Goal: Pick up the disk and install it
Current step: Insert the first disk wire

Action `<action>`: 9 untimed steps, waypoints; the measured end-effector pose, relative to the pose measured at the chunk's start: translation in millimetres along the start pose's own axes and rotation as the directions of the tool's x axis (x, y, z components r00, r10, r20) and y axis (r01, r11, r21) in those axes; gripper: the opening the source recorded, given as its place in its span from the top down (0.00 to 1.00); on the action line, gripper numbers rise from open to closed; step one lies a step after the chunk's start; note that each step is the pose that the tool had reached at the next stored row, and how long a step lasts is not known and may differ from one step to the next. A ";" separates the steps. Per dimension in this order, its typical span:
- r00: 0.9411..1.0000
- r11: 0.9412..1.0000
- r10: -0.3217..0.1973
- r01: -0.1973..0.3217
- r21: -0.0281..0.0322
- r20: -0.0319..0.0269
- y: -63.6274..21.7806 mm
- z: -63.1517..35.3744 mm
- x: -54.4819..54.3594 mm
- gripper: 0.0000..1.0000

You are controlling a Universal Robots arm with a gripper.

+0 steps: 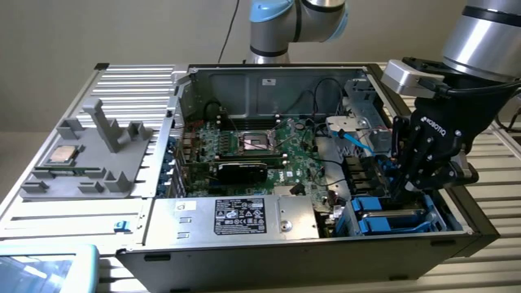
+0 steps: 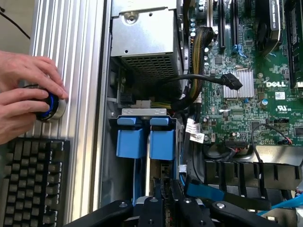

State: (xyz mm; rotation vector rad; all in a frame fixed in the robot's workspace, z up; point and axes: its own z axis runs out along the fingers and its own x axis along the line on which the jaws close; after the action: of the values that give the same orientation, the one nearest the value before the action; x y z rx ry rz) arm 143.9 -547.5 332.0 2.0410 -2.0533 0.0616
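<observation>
Installation looks to be the step in hand: the gripper (image 1: 404,194) (image 2: 165,198) reaches into the drive bay (image 2: 144,112), fingers drawn nearly together, pinching the disk (image 2: 161,142), which stands on edge inside the bay. Seating it likely calls for a straight push deeper into the bay, square to its walls.

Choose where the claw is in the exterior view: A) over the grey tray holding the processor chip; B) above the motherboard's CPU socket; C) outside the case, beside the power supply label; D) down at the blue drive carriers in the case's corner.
D: the claw reaches down into the case corner on the exterior view's right, at the blue drive carriers, well away from the grey tray and the CPU socket.
</observation>
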 end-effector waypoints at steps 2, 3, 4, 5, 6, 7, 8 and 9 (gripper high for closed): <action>1.000 1.000 0.000 0.000 0.000 0.002 0.0 0.3 0.0 0.84; 1.000 1.000 0.000 0.000 0.000 0.003 0.0 0.4 0.2 0.84; 1.000 1.000 0.000 0.000 0.000 0.003 0.0 0.4 0.2 0.84; 1.000 1.000 0.000 0.000 0.000 0.003 -0.1 0.5 0.2 0.84; 1.000 1.000 0.000 0.000 0.000 0.003 -0.1 0.4 0.2 0.84; 1.000 1.000 0.000 0.000 0.000 0.003 -0.1 0.5 0.2 0.84; 1.000 1.000 0.000 0.000 0.000 0.003 -0.1 0.6 0.5 0.84; 1.000 1.000 0.000 0.000 0.000 0.003 -0.1 0.7 0.9 0.84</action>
State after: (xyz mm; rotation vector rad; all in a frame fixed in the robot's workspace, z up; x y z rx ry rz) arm 143.9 -548.6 331.5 2.0426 -2.0546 0.0589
